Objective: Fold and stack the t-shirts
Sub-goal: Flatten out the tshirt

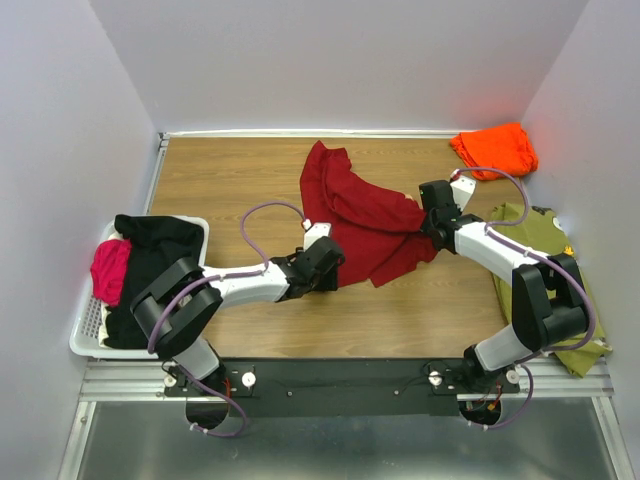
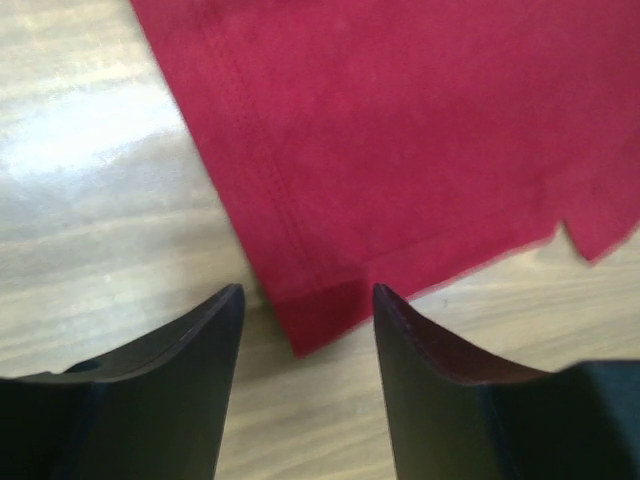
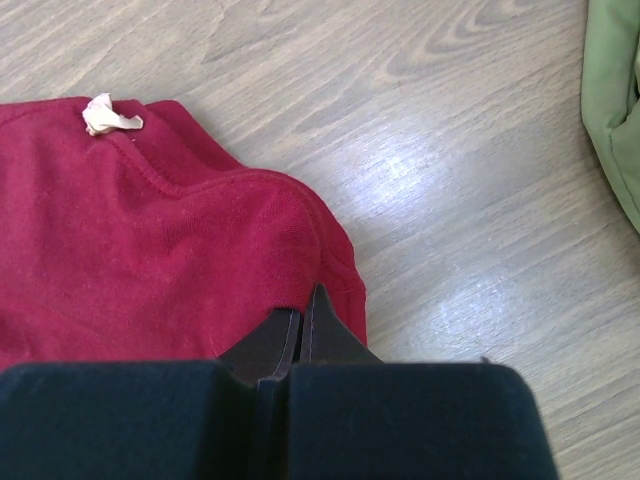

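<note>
A dark red t-shirt (image 1: 365, 215) lies rumpled in the middle of the wooden table. My left gripper (image 1: 335, 262) sits low at its near left edge. In the left wrist view the gripper (image 2: 305, 290) is open, and a hemmed corner of the red t-shirt (image 2: 420, 130) lies flat just ahead of the gap between the fingers. My right gripper (image 1: 432, 225) is at the shirt's right side. It (image 3: 308, 300) is shut on a fold of the red t-shirt (image 3: 150, 230) near the collar, where a white label (image 3: 108, 116) shows. A bright orange t-shirt (image 1: 492, 150) lies bunched in the far right corner.
A white basket (image 1: 85, 335) at the left edge holds black and pink clothes. An olive green garment (image 1: 545, 270) lies along the right side beside the right arm, and its edge (image 3: 615, 100) shows in the right wrist view. White walls close in the table.
</note>
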Controlling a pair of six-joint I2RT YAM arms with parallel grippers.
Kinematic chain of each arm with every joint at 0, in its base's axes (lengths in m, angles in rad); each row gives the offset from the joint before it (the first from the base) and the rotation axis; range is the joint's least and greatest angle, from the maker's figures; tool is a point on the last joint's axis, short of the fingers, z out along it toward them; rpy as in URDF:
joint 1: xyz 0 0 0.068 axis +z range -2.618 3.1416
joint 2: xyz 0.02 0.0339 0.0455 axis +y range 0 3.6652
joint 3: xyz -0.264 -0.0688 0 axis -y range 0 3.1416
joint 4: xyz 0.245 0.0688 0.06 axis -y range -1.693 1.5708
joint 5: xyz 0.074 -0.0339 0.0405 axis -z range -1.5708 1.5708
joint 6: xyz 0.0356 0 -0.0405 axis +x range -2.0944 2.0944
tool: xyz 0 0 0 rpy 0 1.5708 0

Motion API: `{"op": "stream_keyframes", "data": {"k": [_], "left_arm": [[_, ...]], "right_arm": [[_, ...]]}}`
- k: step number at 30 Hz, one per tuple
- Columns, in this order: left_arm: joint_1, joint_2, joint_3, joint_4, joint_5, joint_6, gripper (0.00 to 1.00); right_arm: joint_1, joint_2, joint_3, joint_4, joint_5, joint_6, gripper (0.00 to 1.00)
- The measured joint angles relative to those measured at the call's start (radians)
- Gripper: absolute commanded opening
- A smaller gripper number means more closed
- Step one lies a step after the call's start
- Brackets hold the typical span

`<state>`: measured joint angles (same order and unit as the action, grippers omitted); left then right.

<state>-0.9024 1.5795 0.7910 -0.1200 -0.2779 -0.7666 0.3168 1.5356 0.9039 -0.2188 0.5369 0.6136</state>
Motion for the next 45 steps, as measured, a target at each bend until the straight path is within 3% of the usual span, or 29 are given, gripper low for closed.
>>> {"op": "stream_keyframes", "data": {"k": [2, 5, 7, 9, 15, 19, 26, 36, 45], "left_arm": [[-0.001, 0.013, 0.001, 0.016, -0.012, -0.01, 0.57], [-0.001, 0.03, 0.008, 0.035, -0.029, -0.023, 0.36], [-0.001, 0.043, 0.014, 0.042, -0.032, -0.028, 0.12], [0.0, 0.05, 0.015, 0.047, -0.034, -0.039, 0.0], [-0.001, 0.041, 0.017, 0.013, -0.04, -0.072, 0.0], [-0.001, -0.005, 0.027, -0.094, -0.088, -0.114, 0.0], [0.021, -0.204, 0.142, -0.334, -0.32, -0.204, 0.0], [0.168, -0.355, 0.282, -0.48, -0.56, -0.179, 0.0], [0.216, -0.466, 0.313, -0.565, -0.668, -0.187, 0.0]], "right_arm": [[0.0, 0.0, 0.0, 0.0, -0.002, 0.0, 0.01], [0.0, 0.0, 0.0, 0.0, -0.003, 0.0, 0.01], [0.0, 0.0, 0.0, 0.0, -0.003, 0.0, 0.01], [0.0, 0.0, 0.0, 0.0, -0.003, 0.0, 0.01], [0.0, 0.0, -0.008, 0.0, -0.003, 0.0, 0.01], [0.0, 0.0, -0.011, 0.0, -0.003, 0.0, 0.01], [0.0, -0.008, -0.012, 0.0, 0.011, -0.006, 0.01], [0.0, -0.016, -0.006, -0.004, 0.048, -0.039, 0.01], [-0.022, 0.04, 0.201, -0.019, 0.124, -0.118, 0.01]]}}
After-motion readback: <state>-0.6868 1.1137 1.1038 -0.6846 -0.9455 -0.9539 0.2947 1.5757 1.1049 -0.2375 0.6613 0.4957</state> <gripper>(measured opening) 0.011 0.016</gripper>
